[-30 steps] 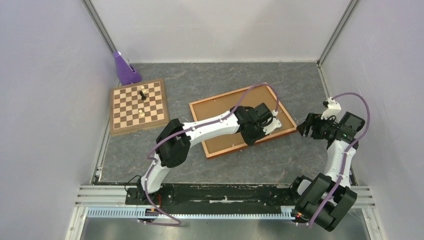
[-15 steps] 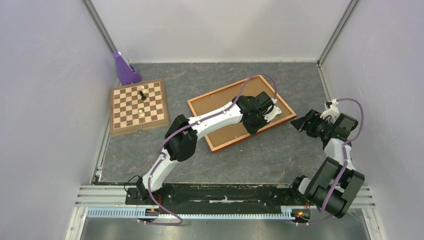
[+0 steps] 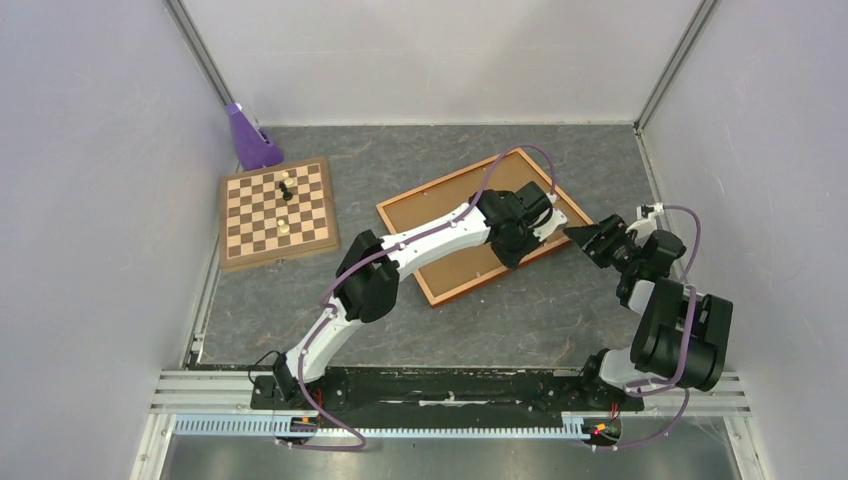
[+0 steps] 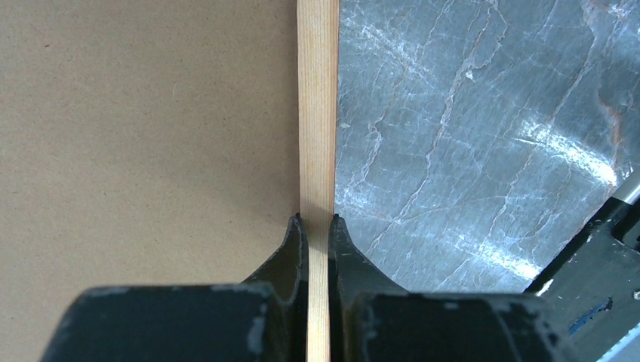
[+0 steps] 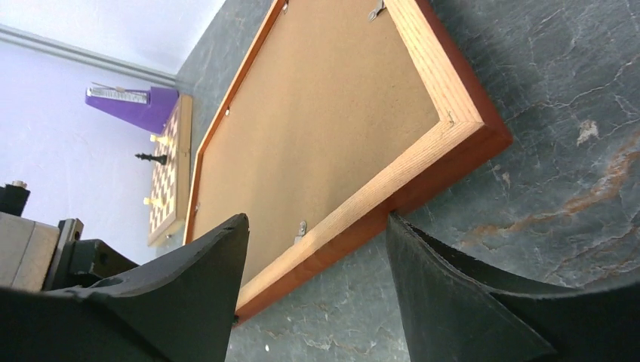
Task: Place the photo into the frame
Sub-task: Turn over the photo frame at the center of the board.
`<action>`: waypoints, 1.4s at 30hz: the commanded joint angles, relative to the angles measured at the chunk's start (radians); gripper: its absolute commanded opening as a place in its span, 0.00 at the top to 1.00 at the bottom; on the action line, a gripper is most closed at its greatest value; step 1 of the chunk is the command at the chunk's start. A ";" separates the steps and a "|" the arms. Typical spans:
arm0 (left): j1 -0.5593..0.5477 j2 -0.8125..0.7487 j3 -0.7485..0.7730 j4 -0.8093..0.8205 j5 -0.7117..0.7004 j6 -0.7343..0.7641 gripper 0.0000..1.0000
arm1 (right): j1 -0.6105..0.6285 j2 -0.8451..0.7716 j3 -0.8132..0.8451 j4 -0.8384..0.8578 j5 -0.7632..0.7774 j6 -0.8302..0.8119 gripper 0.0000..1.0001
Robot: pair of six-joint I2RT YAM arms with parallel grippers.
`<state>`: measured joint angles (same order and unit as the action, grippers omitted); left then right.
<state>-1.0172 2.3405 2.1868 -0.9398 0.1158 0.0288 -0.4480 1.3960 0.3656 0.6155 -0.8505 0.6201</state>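
The frame (image 3: 447, 181) lies face down and askew on the table, its orange-brown rails around a brown backing panel (image 3: 462, 270). My left gripper (image 3: 545, 222) is shut on the frame's near rail; in the left wrist view the rail (image 4: 317, 113) runs straight between the gripper (image 4: 317, 219). My right gripper (image 3: 585, 235) hangs open just right of the frame's near right corner, low over the table. In the right wrist view that corner (image 5: 423, 151) shows beyond the gripper (image 5: 317, 226), nothing between the fingers. The photo is out of view.
A chessboard (image 3: 278, 212) with a few pieces lies at the left, a purple object (image 3: 250, 140) behind it in the back left corner. Enclosure walls stand close on the left, back and right. Grey marbled table (image 3: 560, 310) shows in front of the frame.
The left arm has dragged the frame slightly back and turned it counterclockwise. The right gripper has swung left and down to the frame's right corner, its jaws a little narrower.
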 commanded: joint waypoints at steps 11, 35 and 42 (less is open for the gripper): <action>-0.001 -0.016 0.077 0.030 0.028 -0.058 0.98 | 0.005 0.092 -0.038 0.211 0.013 0.070 0.33; -0.004 -0.037 0.051 0.030 0.082 -0.093 0.98 | 0.051 0.335 -0.033 0.589 -0.002 0.249 0.42; -0.003 -0.038 0.049 0.031 0.088 -0.094 0.98 | 0.061 0.385 -0.016 0.663 -0.003 0.291 0.49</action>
<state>-1.0161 2.3497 2.2059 -0.9394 0.1413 0.0101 -0.3962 1.7538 0.3286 1.1290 -0.8520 0.8734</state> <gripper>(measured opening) 0.081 0.533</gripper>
